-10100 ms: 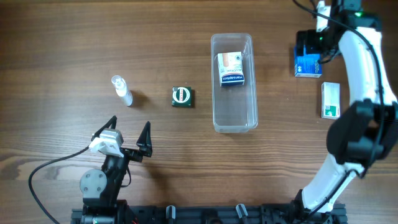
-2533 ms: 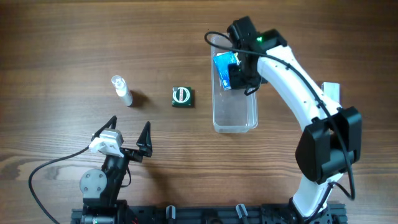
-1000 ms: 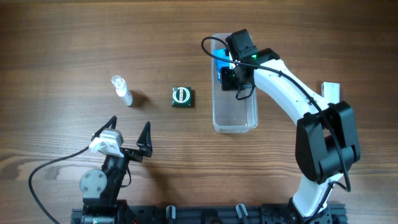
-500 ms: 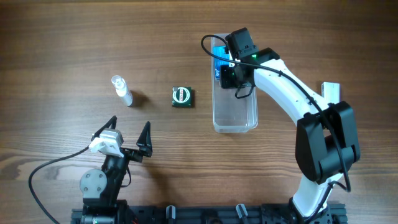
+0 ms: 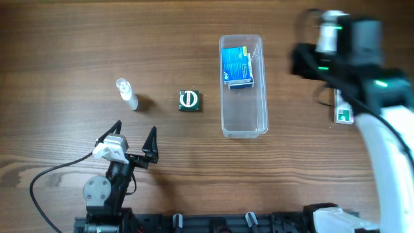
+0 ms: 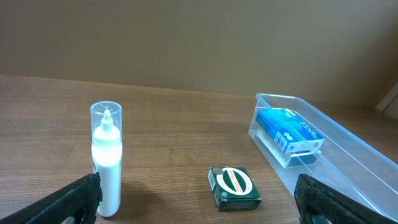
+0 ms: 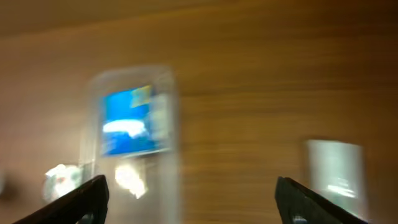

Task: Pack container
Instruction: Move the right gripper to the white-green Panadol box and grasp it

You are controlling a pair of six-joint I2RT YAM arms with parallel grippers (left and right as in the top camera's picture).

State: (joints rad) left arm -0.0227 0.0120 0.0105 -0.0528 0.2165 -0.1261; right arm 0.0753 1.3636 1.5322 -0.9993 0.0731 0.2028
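The container [image 5: 244,123] is a clear, long tub at the middle of the table. A blue box [image 5: 237,65] lies in its far end on top of another box. The container also shows in the left wrist view [image 6: 339,158] with the blue box [image 6: 289,127], and blurred in the right wrist view [image 7: 165,155]. My right gripper [image 5: 303,63] is blurred with motion, raised to the right of the container, open and empty [image 7: 196,199]. My left gripper [image 5: 134,134] is open and empty [image 6: 199,202] near the front left.
A small green box [image 5: 189,100] lies left of the container, and shows in the left wrist view [image 6: 233,186]. A small clear bottle [image 5: 127,94] stands further left [image 6: 106,158]. A white and green box [image 5: 343,110] lies at the right, partly under my right arm.
My right gripper has let go of the blue box inside the container and pulled away up and to the right. The left arm has not moved.
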